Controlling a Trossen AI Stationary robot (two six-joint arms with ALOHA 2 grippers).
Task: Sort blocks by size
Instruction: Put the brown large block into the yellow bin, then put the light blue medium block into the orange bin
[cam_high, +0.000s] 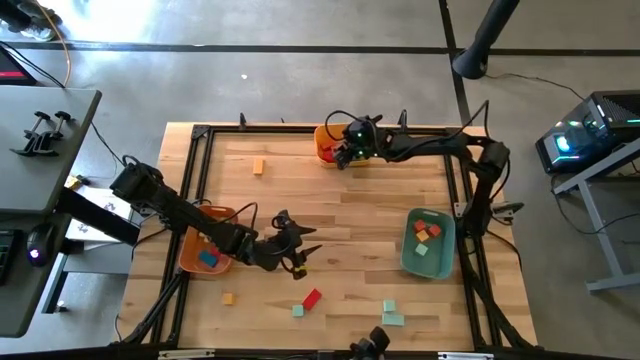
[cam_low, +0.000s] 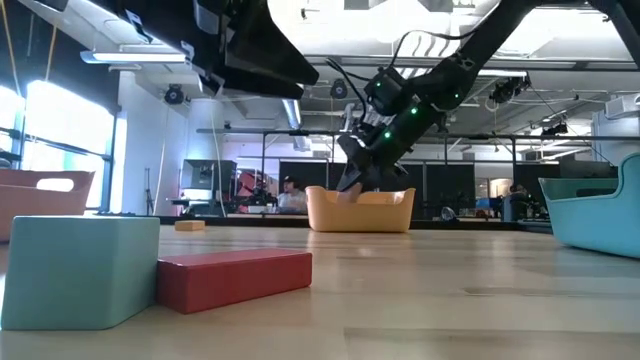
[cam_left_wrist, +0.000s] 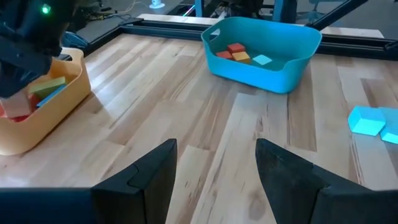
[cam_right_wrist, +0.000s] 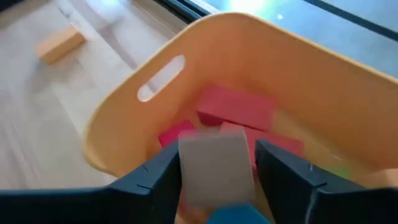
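My right gripper (cam_high: 340, 155) hangs over the yellow tray (cam_high: 326, 142) at the table's far edge, fingers apart (cam_right_wrist: 217, 186). A pale, blurred block (cam_right_wrist: 216, 163) shows between them, above red blocks (cam_right_wrist: 236, 109) lying in the tray. My left gripper (cam_high: 298, 248) stands open (cam_left_wrist: 214, 180) over bare wood near the table's middle, nothing between its fingers. Loose blocks lie on the table: an orange one (cam_high: 258, 166) far left, a red one (cam_high: 312, 298) and teal ones (cam_high: 390, 312) near the front edge. My right gripper points slanting down into the yellow tray with the pale block (cam_right_wrist: 216, 163) in the gap between its fingers. The block is blurred, and I cannot tell whether the fingers touch it.
A teal tray (cam_high: 428, 243) with red, orange and teal blocks stands at the right. An orange tray (cam_high: 205, 245) holding a blue block sits at the left under my left arm. A small orange block (cam_high: 228, 298) lies near the front. A black frame (cam_high: 200, 135) borders the table.
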